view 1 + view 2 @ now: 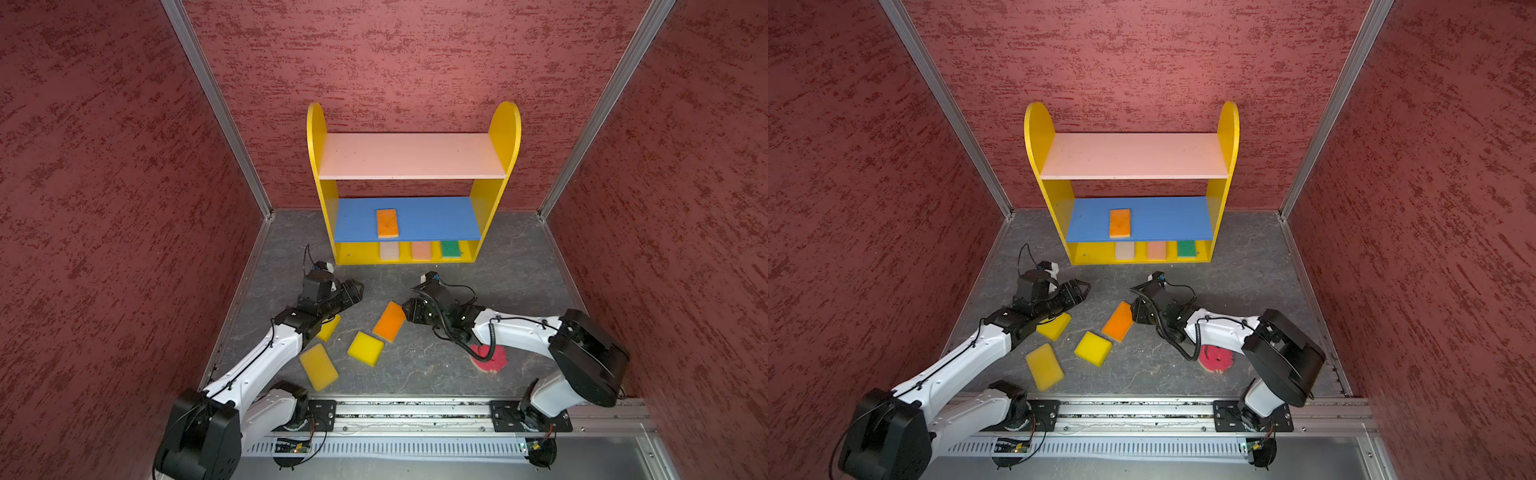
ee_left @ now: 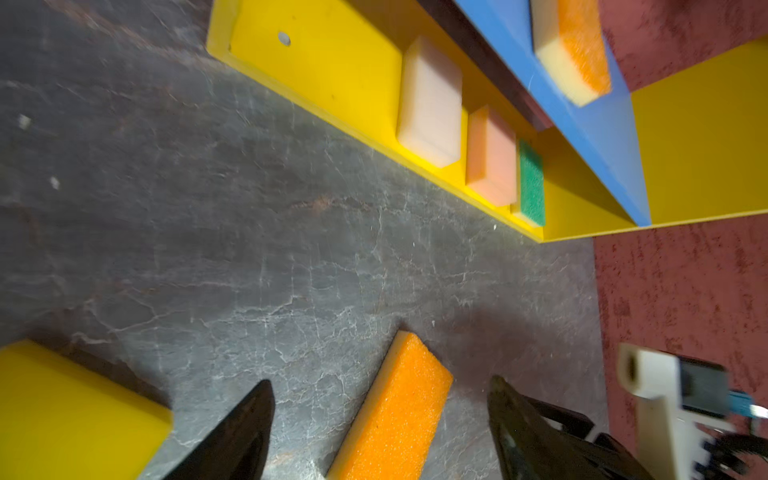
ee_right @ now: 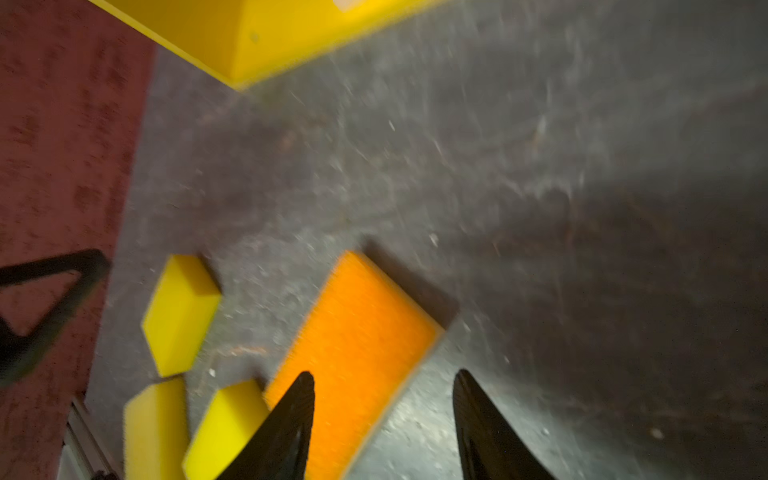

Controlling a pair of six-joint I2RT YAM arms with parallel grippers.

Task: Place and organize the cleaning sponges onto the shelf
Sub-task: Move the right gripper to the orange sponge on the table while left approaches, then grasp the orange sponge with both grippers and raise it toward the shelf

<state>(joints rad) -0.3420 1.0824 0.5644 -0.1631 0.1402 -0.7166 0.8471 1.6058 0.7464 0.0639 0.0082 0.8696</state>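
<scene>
While four sponges already sit on the shelf (image 1: 316, 137), five lie loose on the grey counter (image 1: 511, 282) before it, so the job looks a little under half done. The shelf stands free and seems light; an arm clipping the blue middle board (image 1: 440, 218) could shove it back or tip off the orange sponge (image 1: 387, 223) resting at that board's front edge. Both arms lean toward the same patch and could collide over the loose orange sponge (image 1: 390, 321). The left pincer (image 1: 358, 289) is released and empty, hovering above the counter. The right pincer (image 3: 384, 372) is spread and empty too, one finger low over that loose orange sponge; closing off-centre on soft foam would likely squash a corner and let it twist free. The round pink sponge (image 1: 498, 363) lies partly hidden under the right arm, whose cable might drag it. Three yellow sponges (image 1: 365, 348) are plain thick blocks lying askew, one half under the left arm. On the bottom board (image 1: 357, 252) a cream sponge (image 1: 389, 251), a peach sponge (image 1: 421, 250) and a green sponge (image 1: 451, 248) stand in a neat row.
</scene>
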